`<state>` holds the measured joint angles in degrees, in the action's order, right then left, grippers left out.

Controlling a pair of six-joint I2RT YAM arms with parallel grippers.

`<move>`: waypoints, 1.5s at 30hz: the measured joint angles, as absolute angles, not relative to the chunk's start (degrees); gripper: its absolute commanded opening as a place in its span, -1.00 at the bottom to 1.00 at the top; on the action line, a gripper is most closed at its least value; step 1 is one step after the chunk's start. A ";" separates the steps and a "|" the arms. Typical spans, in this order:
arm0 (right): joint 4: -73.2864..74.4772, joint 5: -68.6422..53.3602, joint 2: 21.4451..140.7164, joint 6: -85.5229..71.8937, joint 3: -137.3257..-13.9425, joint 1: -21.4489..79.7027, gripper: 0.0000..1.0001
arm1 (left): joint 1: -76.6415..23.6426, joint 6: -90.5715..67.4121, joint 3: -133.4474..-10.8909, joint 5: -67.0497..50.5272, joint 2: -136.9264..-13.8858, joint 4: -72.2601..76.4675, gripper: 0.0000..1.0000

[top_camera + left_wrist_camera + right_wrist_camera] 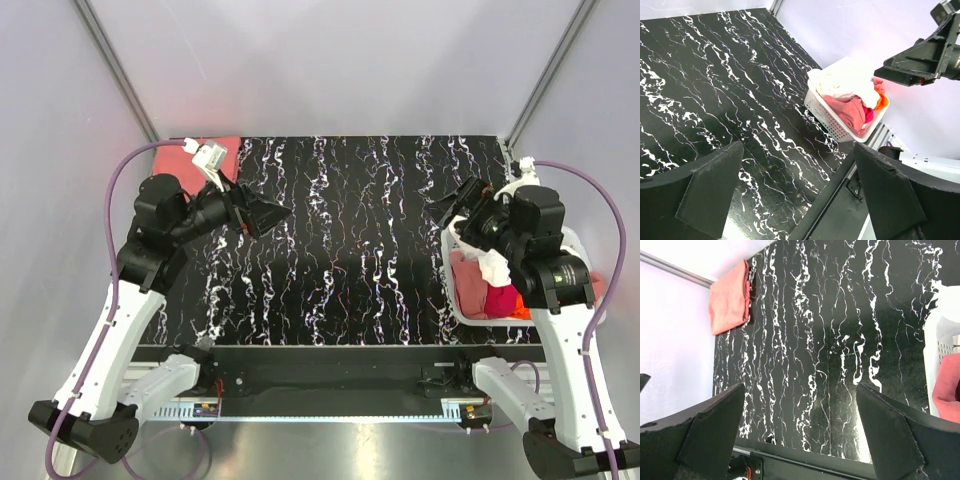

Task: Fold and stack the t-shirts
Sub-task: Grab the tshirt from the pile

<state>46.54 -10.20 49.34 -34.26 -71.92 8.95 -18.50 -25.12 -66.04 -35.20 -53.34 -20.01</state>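
At the far left corner of the black marbled table (350, 230) lies a folded salmon-pink t-shirt (730, 297). By the right edge, a white slatted basket (832, 120) holds crumpled t-shirts — cream-white (845, 82) on top, dusty pink (847, 107) below. The left gripper (270, 215) and right gripper (450, 205) hover, jaws wide apart — holding nothing.

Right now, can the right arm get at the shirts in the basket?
Probably yes: the right arm hangs over the basket, its fingers are open, and nothing covers the shirts heaped inside.
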 measured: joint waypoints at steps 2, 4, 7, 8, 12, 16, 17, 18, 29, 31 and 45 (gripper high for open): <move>46.44 -9.96 48.66 -34.59 -71.92 8.95 1.00 | -18.50 -25.12 -65.95 -35.44 -53.36 -19.99 0.98; 46.46 -8.54 48.07 -35.68 -71.92 8.95 0.99 | -18.50 -25.10 -65.95 -35.46 -53.36 -19.94 0.98; 46.87 -7.42 48.01 -37.54 -72.16 8.93 0.99 | -18.50 -25.04 -66.06 -35.27 -53.36 -20.03 0.98; 47.27 -7.14 48.03 -38.13 -72.55 8.95 0.99 | -18.50 -24.86 -66.19 -35.11 -53.36 -20.08 0.98; 48.64 -5.67 47.72 -42.37 -74.00 8.95 0.99 | -18.50 -23.86 -67.00 -34.20 -53.36 -19.66 0.98; 50.43 -1.69 45.45 -42.65 -74.59 8.99 1.00 | -18.50 -28.62 -62.43 -34.63 -53.10 -11.55 0.98; 53.01 1.28 45.80 -42.94 -76.03 9.02 0.99 | -18.50 -31.48 -59.27 -36.12 -53.12 -7.16 0.98; 55.13 4.03 46.76 -43.05 -77.73 8.99 0.99 | -18.52 -34.37 -56.51 -37.50 -53.58 -3.64 0.98; 71.46 26.28 67.31 -48.27 -81.38 0.38 0.92 | -19.03 -32.99 -51.94 -37.28 -59.77 -5.48 0.98; 71.57 26.28 66.83 -48.21 -78.52 -6.07 0.92 | -19.03 -31.77 -51.90 -35.66 -58.19 -6.46 0.98; 67.75 25.39 71.37 -48.42 -73.78 -27.27 0.89 | -19.31 -28.40 -51.94 -31.66 -59.94 -9.06 0.98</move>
